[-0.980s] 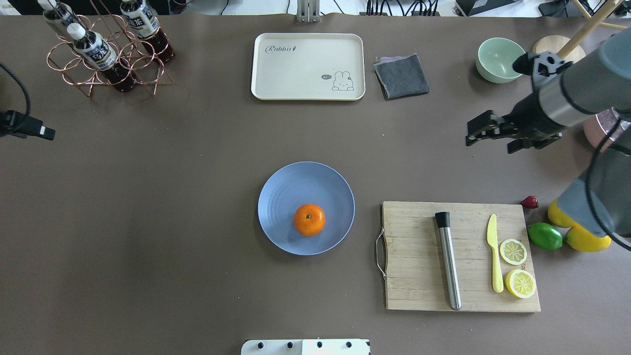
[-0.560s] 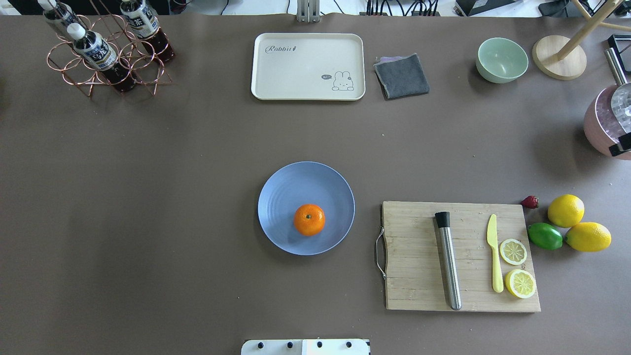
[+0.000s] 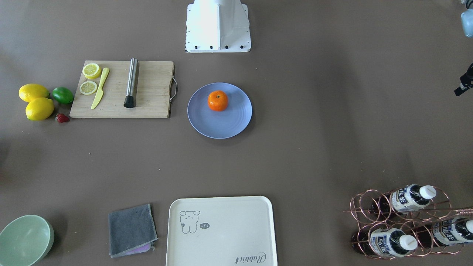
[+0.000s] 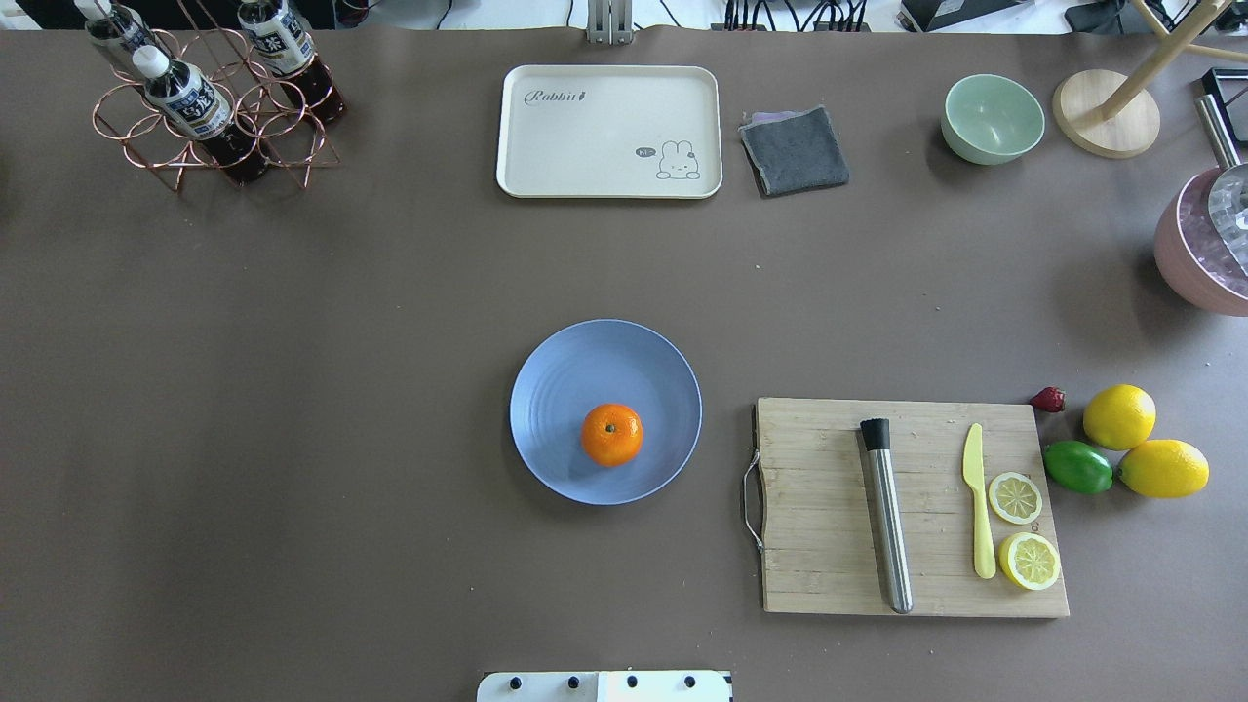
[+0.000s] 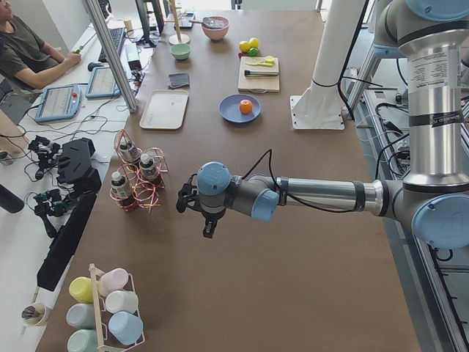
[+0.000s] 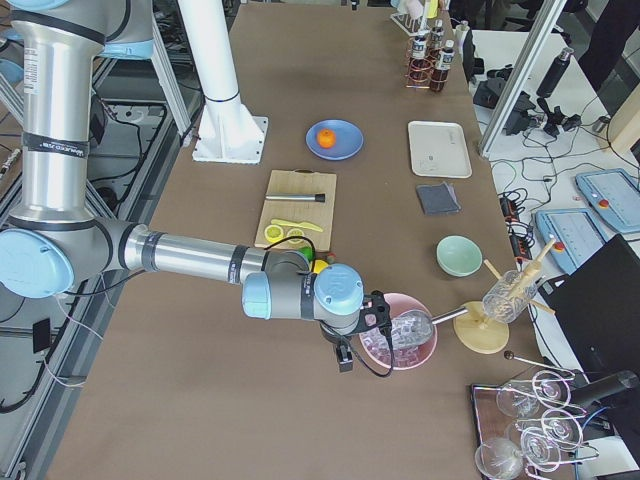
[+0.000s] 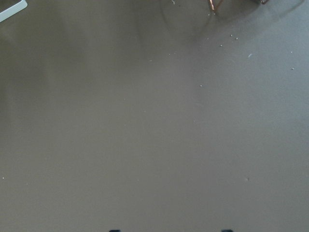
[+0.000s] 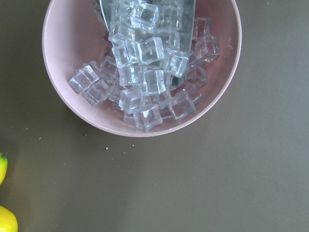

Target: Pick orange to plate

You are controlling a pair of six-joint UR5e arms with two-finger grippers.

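The orange (image 4: 612, 435) rests on the blue plate (image 4: 565, 390) at mid-table, slightly toward the robot's side of its centre; the front view shows the same orange (image 3: 217, 101) and plate (image 3: 221, 125). No gripper is near either. My left gripper (image 5: 188, 199) hovers over bare table far off to the left, by the bottle rack. Two dark fingertips (image 7: 113, 230) peek in wide apart at the left wrist view's bottom edge, so it is open and empty. My right gripper (image 6: 362, 332) hangs over the pink ice bowl (image 8: 140, 67); it is open.
A wooden cutting board (image 4: 829, 585) right of the plate carries a steel cylinder, a yellow knife and lemon slices. Lemons (image 4: 1119, 416), a lime (image 4: 1077, 467) and a strawberry lie beyond it. Cream tray (image 4: 609, 132), grey cloth (image 4: 795, 149), green bowl (image 4: 993, 118) and bottle rack (image 4: 210, 107) line the far edge.
The right arm has drawn back out of the overhead view to the right, uncovering the lemons. The left gripper has left that view's left edge. The orange has stayed on the plate.
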